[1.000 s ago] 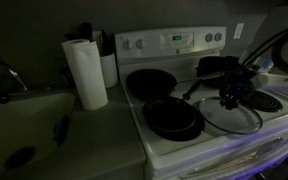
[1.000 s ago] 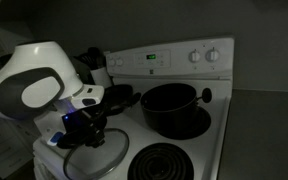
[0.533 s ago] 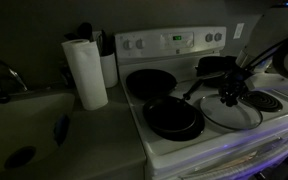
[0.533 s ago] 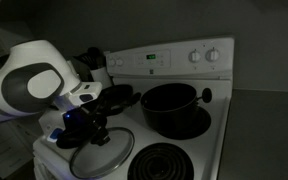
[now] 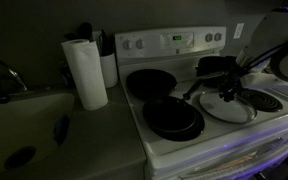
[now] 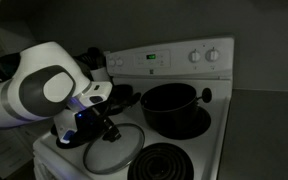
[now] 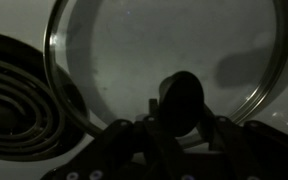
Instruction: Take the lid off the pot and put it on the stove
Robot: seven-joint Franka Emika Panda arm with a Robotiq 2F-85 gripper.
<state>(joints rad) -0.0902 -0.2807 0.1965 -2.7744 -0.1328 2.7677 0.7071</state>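
Observation:
The glass lid (image 5: 227,106) hangs tilted over the front of the white stove (image 5: 184,148). It also shows in an exterior view (image 6: 109,152). My gripper (image 5: 229,92) is shut on its dark centre knob (image 7: 182,100); it is seen from the other side in an exterior view (image 6: 106,128). In the wrist view the lid (image 7: 164,45) fills the frame, with the gripper (image 7: 182,118) clamped round the knob. The black pot (image 6: 169,105) stands uncovered on a back burner, behind the lid; its handle shows in an exterior view (image 5: 216,67). I cannot tell whether the lid's rim touches the stove.
Two black frying pans (image 5: 149,82) (image 5: 174,118) sit on the burners beside the lid. A bare coil burner (image 6: 169,162) lies at the front. A paper towel roll (image 5: 84,72) and a sink (image 5: 24,120) are on the counter beside the stove.
My gripper has carried the lid a little sideways across the stove front and tilted it more. The pot and pans have not moved.

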